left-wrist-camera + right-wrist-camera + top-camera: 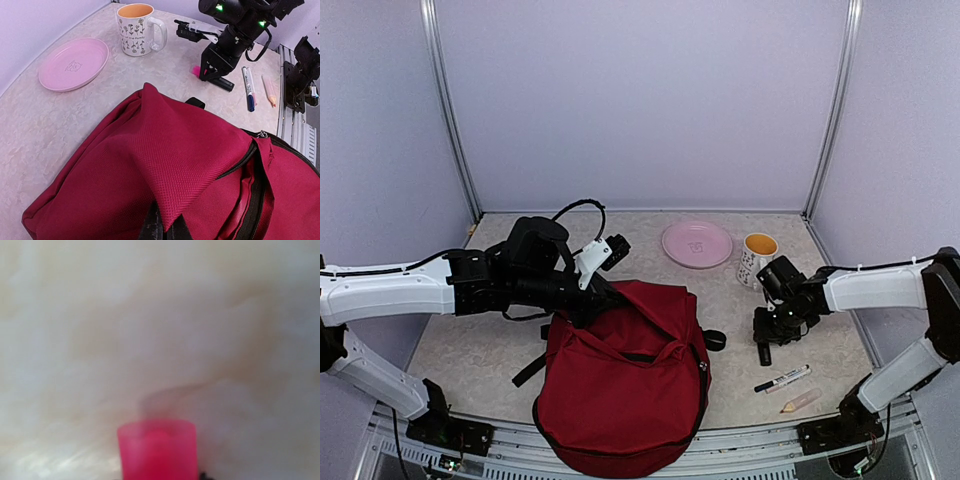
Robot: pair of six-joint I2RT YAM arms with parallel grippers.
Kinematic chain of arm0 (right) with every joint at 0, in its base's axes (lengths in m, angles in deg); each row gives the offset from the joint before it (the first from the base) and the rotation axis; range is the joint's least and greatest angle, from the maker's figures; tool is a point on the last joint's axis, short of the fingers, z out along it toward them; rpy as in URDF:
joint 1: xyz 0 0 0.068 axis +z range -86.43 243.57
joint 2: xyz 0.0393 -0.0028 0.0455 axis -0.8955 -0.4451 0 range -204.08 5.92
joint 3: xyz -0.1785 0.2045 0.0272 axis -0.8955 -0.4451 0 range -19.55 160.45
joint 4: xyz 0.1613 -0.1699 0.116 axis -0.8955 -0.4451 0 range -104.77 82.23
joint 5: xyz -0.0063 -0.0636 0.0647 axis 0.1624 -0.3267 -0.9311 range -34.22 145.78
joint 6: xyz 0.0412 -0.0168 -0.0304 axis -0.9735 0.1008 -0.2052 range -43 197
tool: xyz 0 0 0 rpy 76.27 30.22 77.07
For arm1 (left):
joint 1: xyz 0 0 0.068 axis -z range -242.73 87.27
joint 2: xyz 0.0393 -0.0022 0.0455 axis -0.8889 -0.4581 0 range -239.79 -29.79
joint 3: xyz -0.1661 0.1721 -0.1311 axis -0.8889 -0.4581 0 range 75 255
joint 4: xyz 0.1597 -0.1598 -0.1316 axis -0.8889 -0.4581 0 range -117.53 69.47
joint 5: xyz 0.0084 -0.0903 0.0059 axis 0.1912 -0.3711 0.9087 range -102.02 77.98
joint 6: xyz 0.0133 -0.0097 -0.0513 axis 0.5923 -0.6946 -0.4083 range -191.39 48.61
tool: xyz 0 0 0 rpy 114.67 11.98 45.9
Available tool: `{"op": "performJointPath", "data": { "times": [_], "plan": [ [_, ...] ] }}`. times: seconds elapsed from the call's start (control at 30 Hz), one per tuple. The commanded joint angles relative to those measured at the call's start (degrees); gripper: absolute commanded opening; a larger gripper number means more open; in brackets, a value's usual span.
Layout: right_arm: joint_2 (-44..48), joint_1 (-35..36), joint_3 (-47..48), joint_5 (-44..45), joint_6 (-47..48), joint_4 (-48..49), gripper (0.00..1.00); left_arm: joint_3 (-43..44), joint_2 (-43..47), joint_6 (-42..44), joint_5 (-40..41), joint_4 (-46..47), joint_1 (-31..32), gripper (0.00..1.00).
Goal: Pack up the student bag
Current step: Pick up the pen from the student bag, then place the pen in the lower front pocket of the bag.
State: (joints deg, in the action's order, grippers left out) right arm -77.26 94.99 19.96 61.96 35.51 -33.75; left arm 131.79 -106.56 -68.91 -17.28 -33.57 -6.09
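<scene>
Dark red fabric backpack (625,390) sits at the near edge of the table (460,340), its flap pinched up by the left gripper (165,227); right gripper (766,335) straddles a pink-tipped black marker (224,83), grip unclear; close squarely mid-barrel before lifting.

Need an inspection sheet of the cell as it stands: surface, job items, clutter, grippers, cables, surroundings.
Surface: pale marbled table; no damage seen.
Job's things: red bag lying at the near edge, its top fabric pulled up.
Clutter: pink plate and flowered mug at the back right. White marker with a blue cap and peach pencil lie side by side at the near right. Black pen with a pink end is under the right arm.
Grippers: left gripper shut on the bag's top fabric. Right gripper is down at the table, astride the pen; grip cannot be told.
Cables: black cable looping above the left arm.
Surroundings: lilac walls, metal posts.
</scene>
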Motion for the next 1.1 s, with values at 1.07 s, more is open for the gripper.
{"op": "performJointPath", "data": {
  "times": [1.07],
  "plan": [
    [-5.76,42.15,14.18,11.37,84.59,41.59,0.16,-1.28,4.09,-0.11,-8.15,6.36,-2.76,0.00]
  ]
}}
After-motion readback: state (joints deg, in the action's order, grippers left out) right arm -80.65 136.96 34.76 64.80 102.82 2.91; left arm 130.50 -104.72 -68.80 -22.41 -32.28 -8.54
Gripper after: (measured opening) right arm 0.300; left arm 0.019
